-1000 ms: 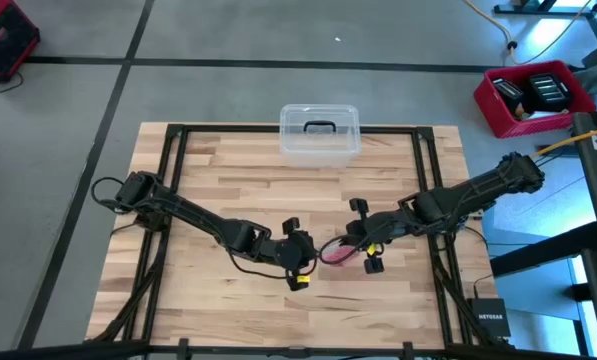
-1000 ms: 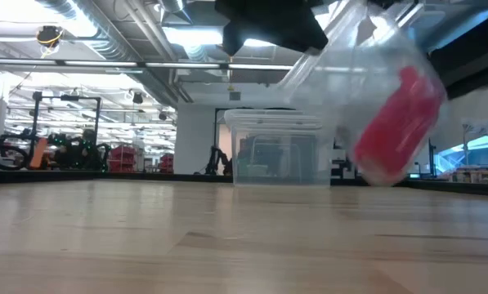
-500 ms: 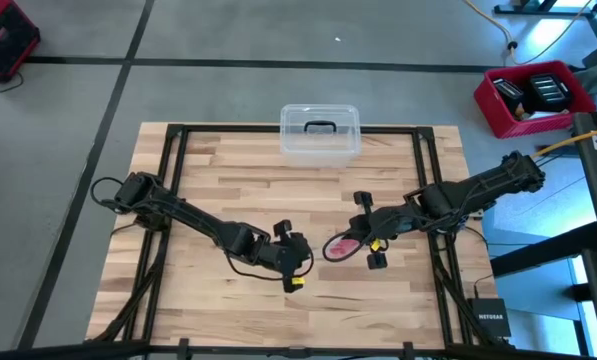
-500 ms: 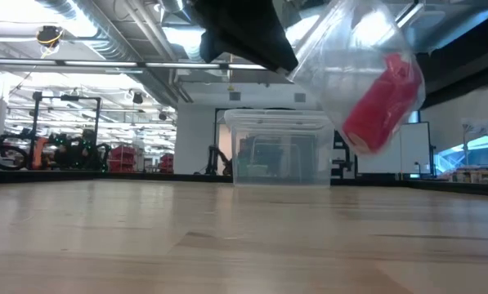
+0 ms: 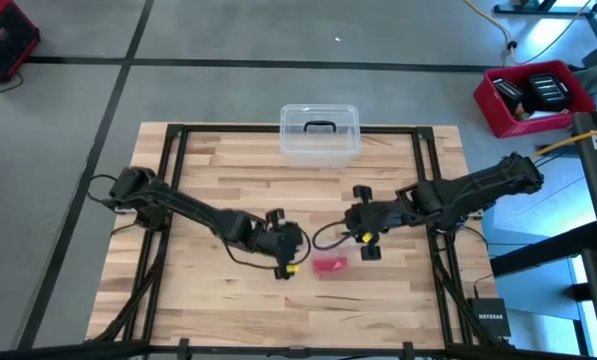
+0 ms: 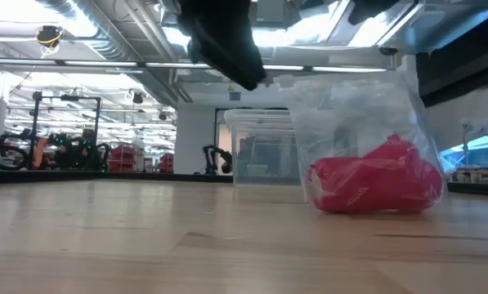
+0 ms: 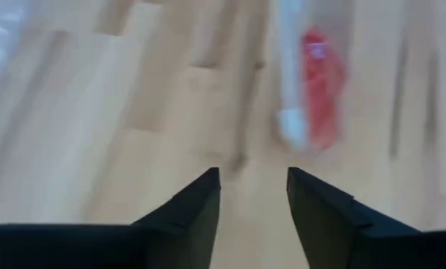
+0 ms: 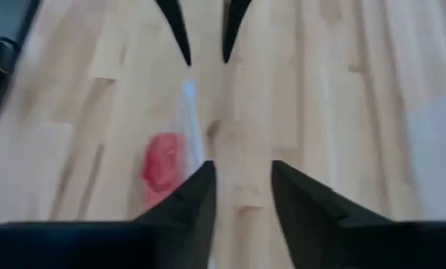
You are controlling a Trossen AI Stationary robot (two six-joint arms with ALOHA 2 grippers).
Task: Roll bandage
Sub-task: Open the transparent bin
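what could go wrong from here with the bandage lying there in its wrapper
The bandage is enclosed in the clear wrapper on the table, so it can't be rolled yet. Both tools, left and right, are open and empty; a regrasp may catch only thin plastic and slip.

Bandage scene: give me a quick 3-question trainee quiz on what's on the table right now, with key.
1. True or false: the bandage lies on the table, held by neither gripper.
2. What surrounds the bandage in the low view? A) a crinkled clear plastic wrapper B) a cardboard sleeve C) nothing
3. Fill in: the clear plastic box with the dark handle stands at the table's ____ edge in the high view.

Key:
1. True. The left gripper and the right gripper are both open, either side of it and clear of it.
2. A.
3. Far, at the middle of it.
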